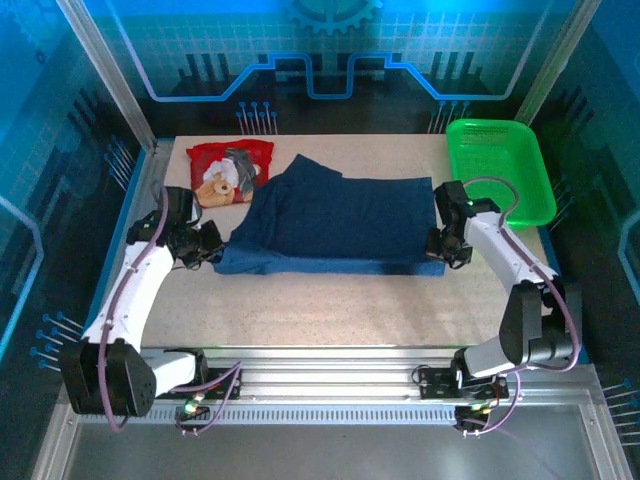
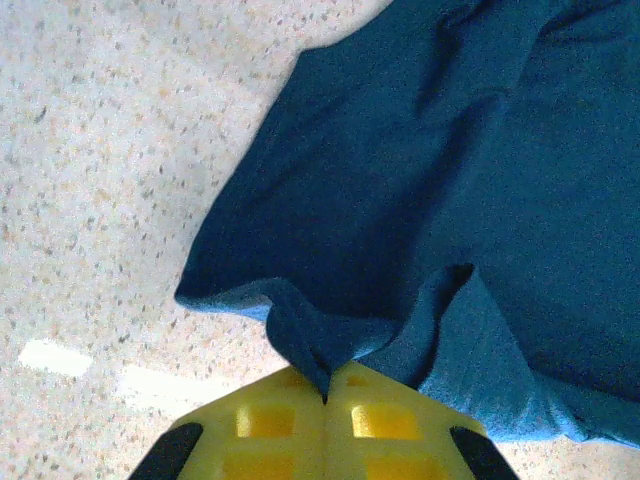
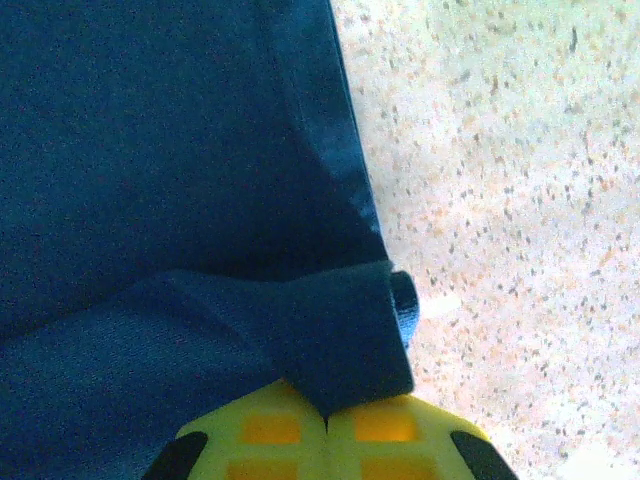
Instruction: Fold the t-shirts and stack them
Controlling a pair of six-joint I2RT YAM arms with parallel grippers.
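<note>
**DESK:** What is gripped nearest the arms?

**PHOTO:** The left gripper [image 2: 325, 395] is pictured clamped shut on a bunched corner of the navy t-shirt [image 2: 450, 180], and the cloth is pinched right at the fingertips. The right gripper [image 3: 327, 410] is likewise closed on the opposite corner, where a rolled hem is caught between its yellow pads [image 3: 270, 430].

**DESK:** Why are both corners held?

**PHOTO:** It is judged that the near hem is taken at its two ends so that the edge can be carried over as one even fold. From a single pinch, the cloth would be expected to sag and twist.

**DESK:** And just ahead of the fingers?

**PHOTO:** The navy cloth is seen spread across the speckled table [image 1: 330, 300], between the two grippers and beyond them. A loose ripple is raised just past the left fingertips. No print is visible, so the shirt is taken to be lying face down or folded in.

**DESK:** Farther out?

**PHOTO:** Beyond the left fingers, the red t-shirt [image 1: 232, 172] is laid in a compact shape with its teddy-bear picture up, just beside the navy shirt's far corner. Beyond the right fingers, a green basket [image 1: 497, 125] is set at the far corner, apart from both shirts. Stacking is judged not yet begun.
</note>
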